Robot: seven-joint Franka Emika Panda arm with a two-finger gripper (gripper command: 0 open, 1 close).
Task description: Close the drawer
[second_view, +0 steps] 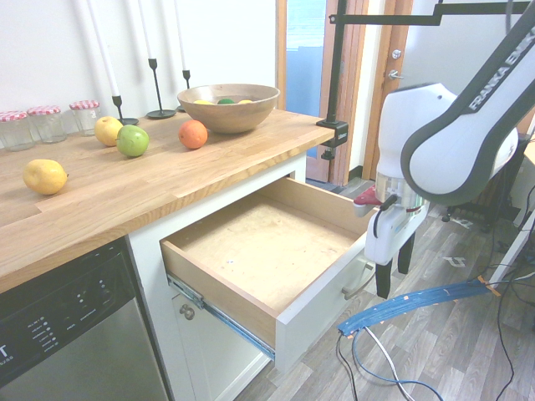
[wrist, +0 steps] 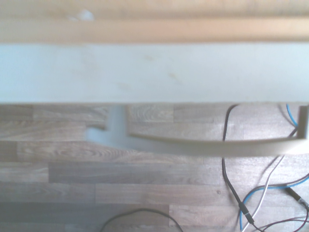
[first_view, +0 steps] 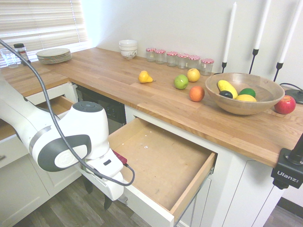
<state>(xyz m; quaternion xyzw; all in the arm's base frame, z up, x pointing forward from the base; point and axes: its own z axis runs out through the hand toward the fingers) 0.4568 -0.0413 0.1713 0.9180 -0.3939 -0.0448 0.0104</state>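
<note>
Fingers (second_view: 384,280): dark, slim, spread wide, holding nothing.
Gripper (second_view: 394,271): points down, just outside the drawer front.
Drawer (second_view: 259,251): pulled out under the wooden counter (second_view: 125,192); pale scuffed plywood, white front.
Handle (wrist: 212,145): curved silver bar, clearest in wrist view.

Wooden bowl (first_view: 251,101) of fruit, loose fruit, lidded jars (first_view: 179,59), stacked plates (first_view: 53,55) and white bowls (first_view: 128,48) on butcher-block countertop (first_view: 118,75).
</note>
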